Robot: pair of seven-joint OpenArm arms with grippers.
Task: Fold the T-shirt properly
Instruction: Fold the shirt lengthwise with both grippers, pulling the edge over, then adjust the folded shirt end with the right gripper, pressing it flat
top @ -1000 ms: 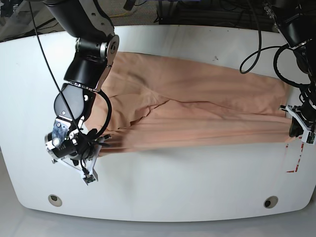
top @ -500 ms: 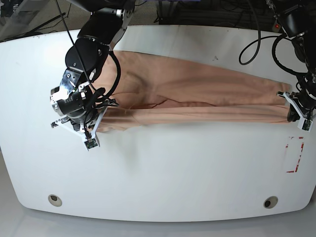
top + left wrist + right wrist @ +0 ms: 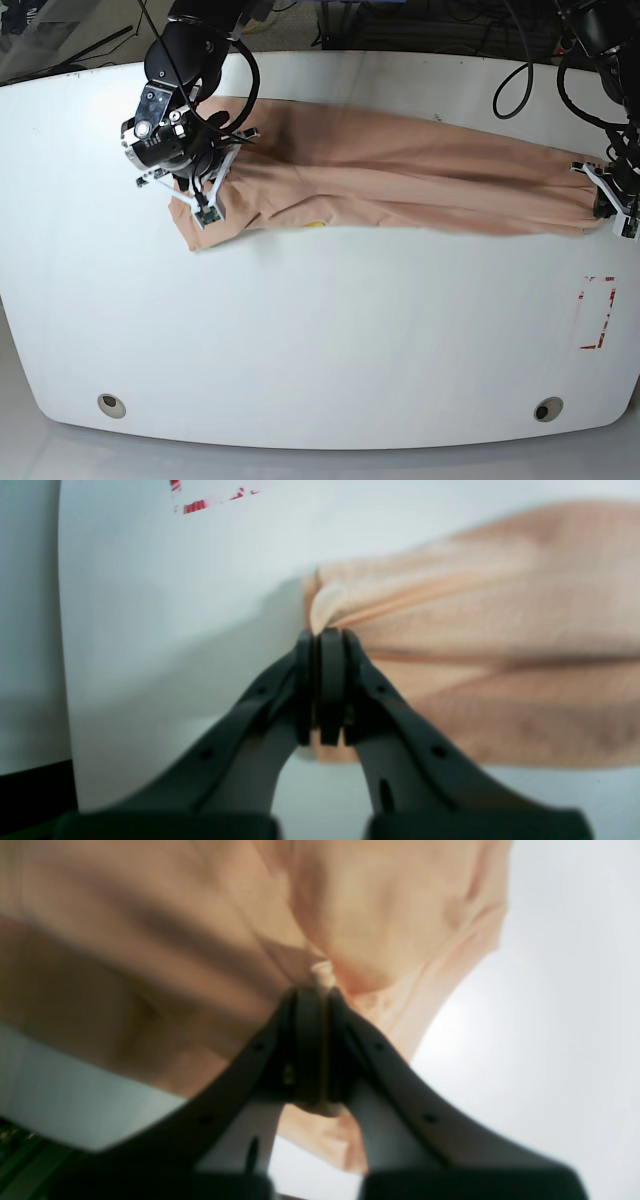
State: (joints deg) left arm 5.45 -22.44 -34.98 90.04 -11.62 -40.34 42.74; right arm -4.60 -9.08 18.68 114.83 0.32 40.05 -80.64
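both my grippers are clenched on cloth: my left gripper (image 3: 322, 680) pinches one end of the t-shirt (image 3: 400, 185), my right gripper (image 3: 312, 1040) the other. it lies stretched along the far half of the table (image 3: 320, 340), long axis running straight between my jaws.

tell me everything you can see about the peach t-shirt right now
The peach soft-cotton T-shirt lies as a long, wrinkled band across the far half of the white table, folded lengthwise with deep creases. A small yellow mark peeks out at its near edge. The right gripper is clamped on bunched fabric at one end, where a flap sticks out toward the table's near side; the left gripper pinches the opposite end. The cloth looks stretched between them.
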